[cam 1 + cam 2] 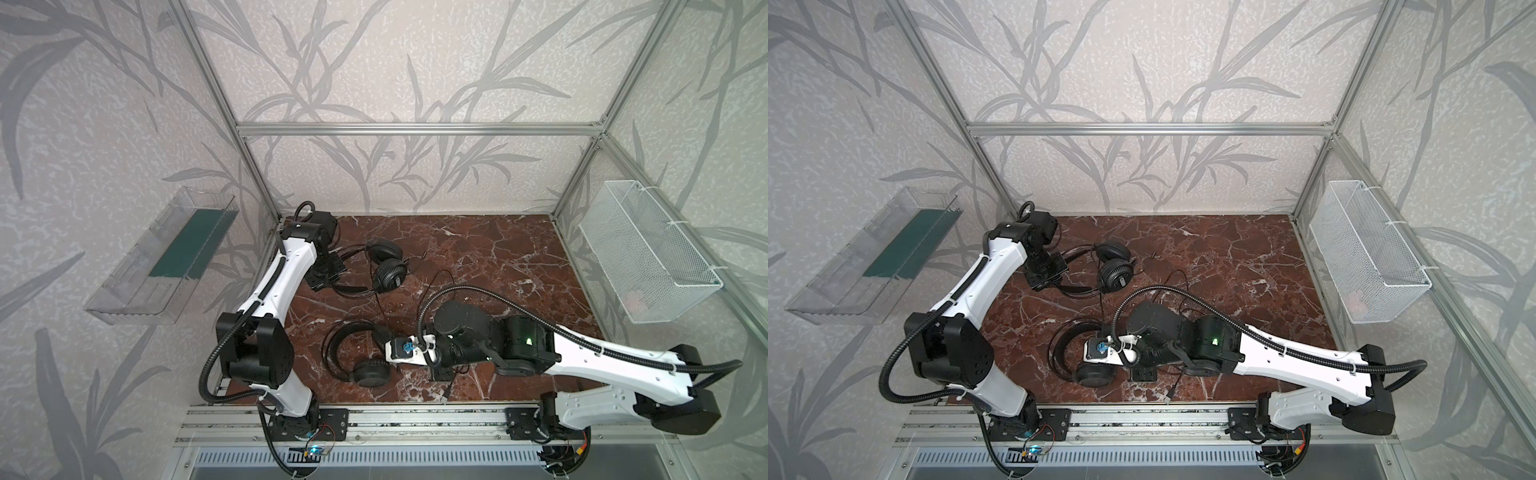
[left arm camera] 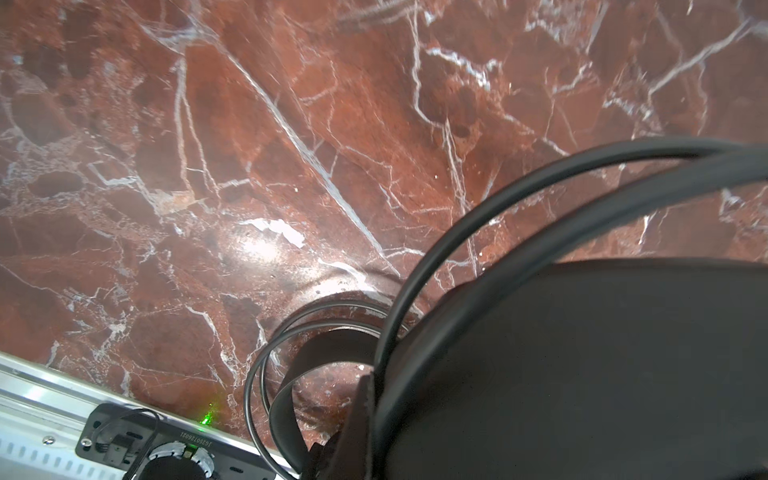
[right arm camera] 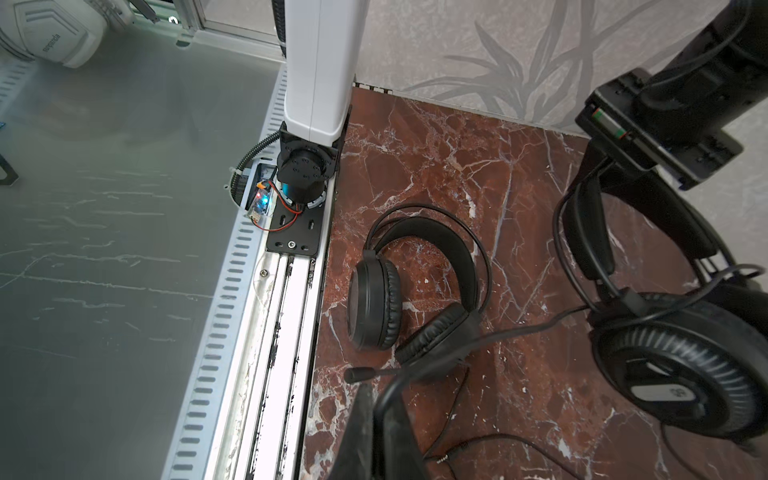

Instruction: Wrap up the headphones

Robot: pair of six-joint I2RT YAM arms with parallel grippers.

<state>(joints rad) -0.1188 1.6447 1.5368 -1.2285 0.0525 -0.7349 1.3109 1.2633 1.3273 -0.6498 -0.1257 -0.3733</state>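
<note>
Two black headsets on a red-brown marble table point(image 1: 498, 257), white-veined and glossy.

Far headset point(image 1: 388, 272): toward the far-left corner. Round cups, one face ridged like spokes, its partner smooth. Soft creased cushions, and thin twin-wire arcs over a broad flat strap. Left gripper point(image 1: 328, 272) pinched tight on that headband, holding it upright. Cannot tell whether the cups bear on the marble.

Near headset point(image 1: 371, 374): close to the front edge, left of middle, lying loose. One cup stands on its rim, and a foam-tipped mic boom point(image 3: 357, 374) sticks out low.

Right gripper point(image 3: 380, 424): just beside the near headset, on its right-edge side. Fingers closed narrow on a thin rubbery cable point(image 3: 519, 328) that runs from the far headset's ridged cup. More cable lies in slack loops across the middle of the table. A small jack plug point(image 3: 446, 459) lies flat on the marble near the fingers.

Edges: ribbed aluminium rail point(image 1: 415, 419) along the front edge, carrying both arm bases. White wire-mesh basket point(image 1: 648, 257) hung beyond the right edge, clear plastic bin point(image 1: 158, 257) beyond the left.

Room: open marble from the middle to the far-right corner and along the right edge. The left half is crowded. The two headsets sit apart, with the cable spanning the gap between them.
</note>
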